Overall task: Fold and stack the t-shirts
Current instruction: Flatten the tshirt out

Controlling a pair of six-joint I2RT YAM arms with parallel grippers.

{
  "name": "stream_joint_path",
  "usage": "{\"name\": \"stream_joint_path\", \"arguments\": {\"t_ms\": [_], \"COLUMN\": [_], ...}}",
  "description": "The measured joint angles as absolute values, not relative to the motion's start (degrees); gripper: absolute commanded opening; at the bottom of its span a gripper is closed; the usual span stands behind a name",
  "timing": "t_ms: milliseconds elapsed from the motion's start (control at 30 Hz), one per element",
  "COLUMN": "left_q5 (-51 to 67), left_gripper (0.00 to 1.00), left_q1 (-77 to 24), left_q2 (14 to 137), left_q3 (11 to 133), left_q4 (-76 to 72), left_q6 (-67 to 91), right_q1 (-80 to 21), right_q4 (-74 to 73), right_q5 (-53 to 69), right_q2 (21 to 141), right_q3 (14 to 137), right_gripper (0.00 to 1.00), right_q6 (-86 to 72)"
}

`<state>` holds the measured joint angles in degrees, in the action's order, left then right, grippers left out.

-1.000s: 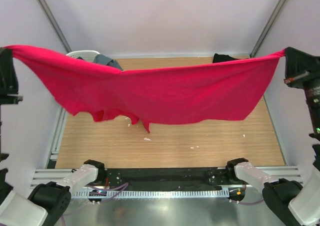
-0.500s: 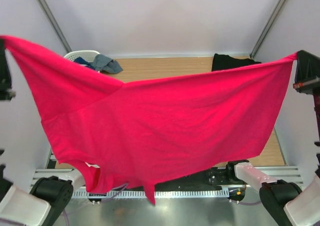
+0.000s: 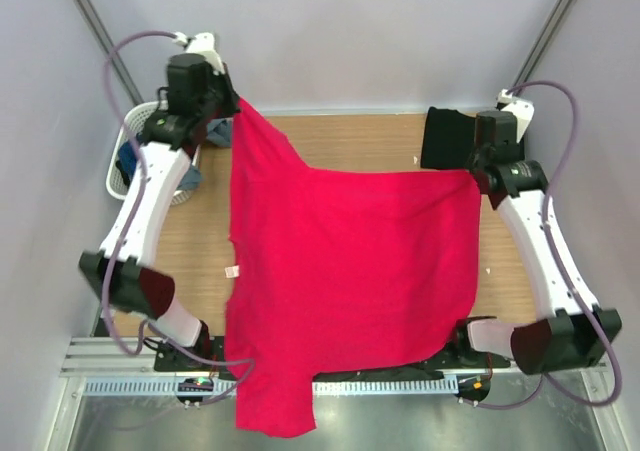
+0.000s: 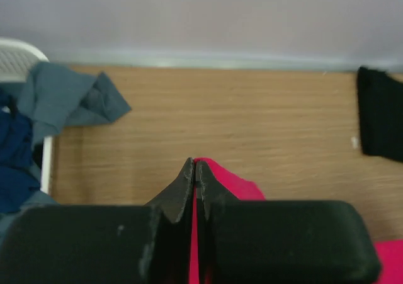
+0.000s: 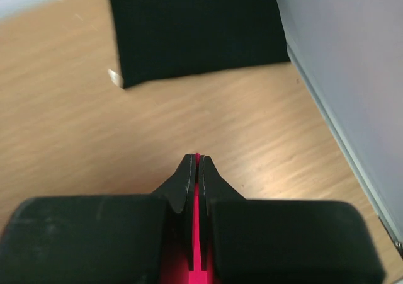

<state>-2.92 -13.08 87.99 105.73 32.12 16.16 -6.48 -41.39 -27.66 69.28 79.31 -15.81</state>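
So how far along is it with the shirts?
The black shirt looks folded, at the far right. The red shirt is in hand: spread on the table, both arms' jaws shut on its far corners, near end overhanging. Folding it and stacking remain.

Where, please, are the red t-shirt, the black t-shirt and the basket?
red t-shirt (image 3: 350, 261), top view, middle of its body
black t-shirt (image 3: 445, 138), top view, centre of the cloth
basket (image 3: 116, 169), top view, its left wall

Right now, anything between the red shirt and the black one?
Nothing but the right gripper, bare table and a small white scrap lies between the red t-shirt and the folded black t-shirt. Left gripper and right gripper are shut on the red one's far corners.
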Motion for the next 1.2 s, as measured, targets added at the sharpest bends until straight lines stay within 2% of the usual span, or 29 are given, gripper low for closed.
{"name": "stream_joint_path", "arguments": {"t_ms": [133, 267, 467, 733, 933, 1200], "left_q5": [-2.9, -3.1, -3.2, -2.2, -0.2, 4.9], "left_gripper": [0.00, 0.00, 0.00, 0.00, 0.00, 0.00], "left_q1": [-13.1, -13.1, -13.1, -12.4, -11.5, -11.4], "left_q2": [98.1, 107.4, 122.4, 134.7, 138.7, 140.2], "left_q3": [102.3, 105.1, 117.7, 129.8, 134.0, 134.7], "left_q4": [29.7, 26.3, 22.6, 19.7, 16.8, 10.6], "left_q6": [16.3, 16.3, 16.3, 16.2, 16.1, 16.1], "right_q1": [-2.8, 1.1, 3.8, 6.1, 6.8, 6.8], "right_q4": [-36.1, -28.2, -18.5, -13.4, -12.0, -11.6], "right_q5": [-28.6, -28.3, -25.3, -19.2, -17.5, -16.8], "right_q2": [76.1, 85.7, 105.1, 121.6, 126.9, 128.4], "right_q3": [71.9, 72.0, 80.9, 93.7, 102.1, 105.5], "right_gripper": [0.01, 0.01, 0.01, 0.01, 0.01, 0.01], "right_q6": [-17.4, -17.5, -16.2, -16.1, -15.1, -13.9]}}
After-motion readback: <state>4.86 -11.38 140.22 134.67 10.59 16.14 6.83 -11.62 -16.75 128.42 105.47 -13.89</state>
